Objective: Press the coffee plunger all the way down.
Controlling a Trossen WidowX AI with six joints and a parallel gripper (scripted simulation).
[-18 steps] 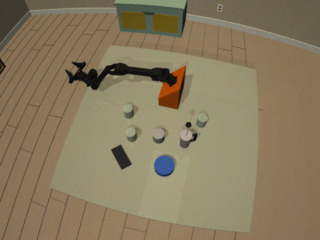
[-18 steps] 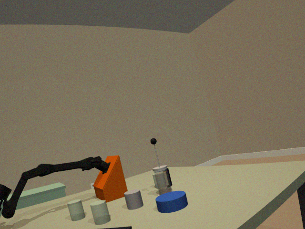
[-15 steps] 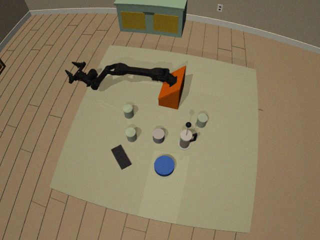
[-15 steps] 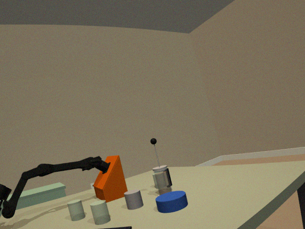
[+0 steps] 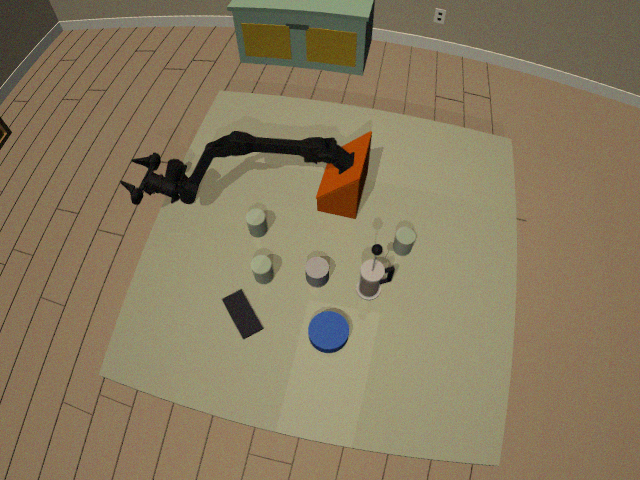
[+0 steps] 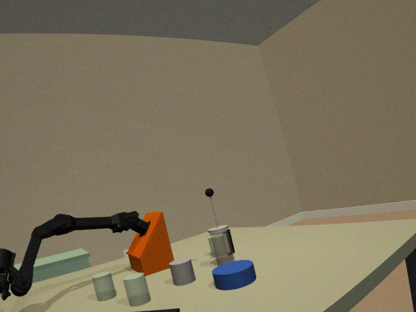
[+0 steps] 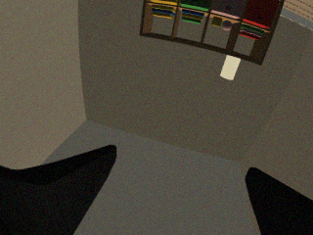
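The coffee press (image 5: 370, 283) (image 6: 221, 247) stands upright on the pale table (image 5: 444, 372) (image 6: 302, 248), with its dark handle (image 5: 387, 275) on the right in the top view. Its black plunger knob (image 5: 376, 249) (image 6: 209, 192) stands high above the lid on a thin rod, so the plunger is up. My gripper (image 5: 127, 171) (image 7: 183, 164) is open and empty, beyond the table's left edge in the top view, far from the press. The wrist view shows both fingers spread wide, with only walls and a shelf beyond, and no press.
An orange wedge (image 5: 343, 180) (image 6: 157, 248) stands at the arm's base. Pale green cylinders (image 5: 257, 223) (image 5: 263, 269) (image 5: 404, 240) stand about, one right behind the press. A mauve cylinder (image 5: 317, 272) (image 6: 182, 272), a blue disc (image 5: 328, 330) (image 6: 234, 275) and a dark slab (image 5: 242, 314) lie nearer the front.
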